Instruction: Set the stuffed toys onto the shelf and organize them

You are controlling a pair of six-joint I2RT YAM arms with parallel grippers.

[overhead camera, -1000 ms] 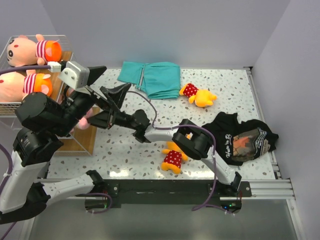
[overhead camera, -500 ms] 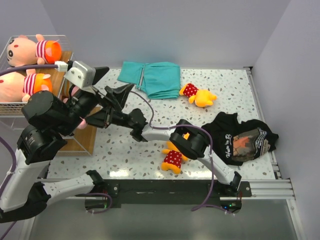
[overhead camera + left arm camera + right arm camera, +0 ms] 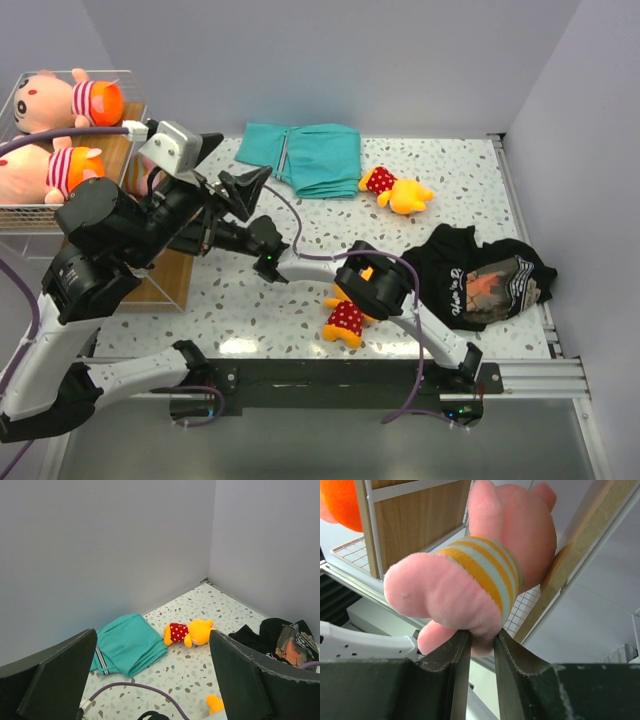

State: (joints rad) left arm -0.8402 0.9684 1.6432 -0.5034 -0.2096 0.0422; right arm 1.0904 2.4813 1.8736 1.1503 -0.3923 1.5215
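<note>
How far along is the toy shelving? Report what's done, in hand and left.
Done: the rear pink toy and front pink toy lie on the shelf. In hand: the right gripper pinches a third pink toy right at the shelf, not yet released. Left: the far orange toy and near orange toy lie on the table; the left gripper is open and empty.

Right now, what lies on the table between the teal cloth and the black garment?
An orange stuffed toy in a red dotted dress lies there, shown in the left wrist and top views.
</note>
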